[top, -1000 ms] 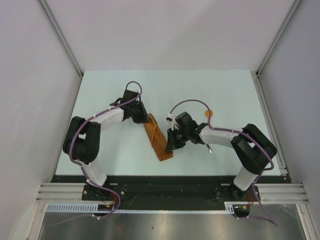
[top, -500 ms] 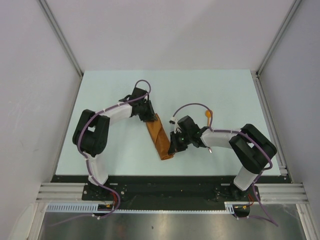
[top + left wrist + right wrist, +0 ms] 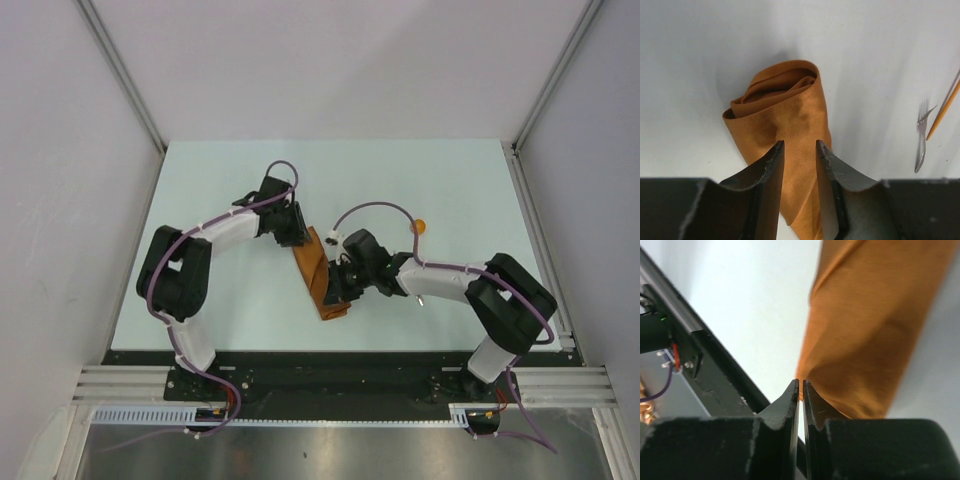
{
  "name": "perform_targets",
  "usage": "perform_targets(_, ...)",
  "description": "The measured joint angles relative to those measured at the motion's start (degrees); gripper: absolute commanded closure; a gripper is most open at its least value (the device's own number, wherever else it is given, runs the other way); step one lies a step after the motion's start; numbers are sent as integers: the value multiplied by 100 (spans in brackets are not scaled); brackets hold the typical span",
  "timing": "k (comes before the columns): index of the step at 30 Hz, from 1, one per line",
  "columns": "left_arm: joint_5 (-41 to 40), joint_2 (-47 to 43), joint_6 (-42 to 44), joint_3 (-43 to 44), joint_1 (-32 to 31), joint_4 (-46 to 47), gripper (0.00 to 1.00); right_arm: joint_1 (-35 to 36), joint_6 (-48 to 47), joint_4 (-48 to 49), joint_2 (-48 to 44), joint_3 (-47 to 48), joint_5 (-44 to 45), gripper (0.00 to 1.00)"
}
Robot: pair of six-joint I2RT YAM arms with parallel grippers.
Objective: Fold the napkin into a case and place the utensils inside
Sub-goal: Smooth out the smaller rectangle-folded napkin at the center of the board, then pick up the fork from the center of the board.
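The rust-orange napkin, folded into a narrow long case, lies slanted at the table's middle. My left gripper sits over its far end. In the left wrist view the fingers stand a little apart above the cloth, whose rolled end gapes open. My right gripper is at the case's near end. In the right wrist view its jaws are closed at the edge of the cloth, nothing visibly between them. The fork and the spoon's orange handle lie to the right. The spoon's bowl shows past the right arm.
The black rail at the table's near edge runs close below the right gripper. The fork's end pokes out from under the right forearm. Grey walls stand on the left, right and back sides.
My right gripper has stayed at the case's near end. My left gripper has stayed over the case's far end.
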Motion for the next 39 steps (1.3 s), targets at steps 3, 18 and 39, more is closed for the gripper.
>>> perform_targets(3,-90,-17,61,-4,-42,-81,58,87,116,234,131,-7,-109,89)
perform_targets(18,-293,-2461,313,-839,-787,-417,47,-577,212,-299,-472,-105,-92,46)
perform_targets(39,553,-2450,511,-964,-1491,-452,42,-3058,-968,-2758,892,2269,2529,20)
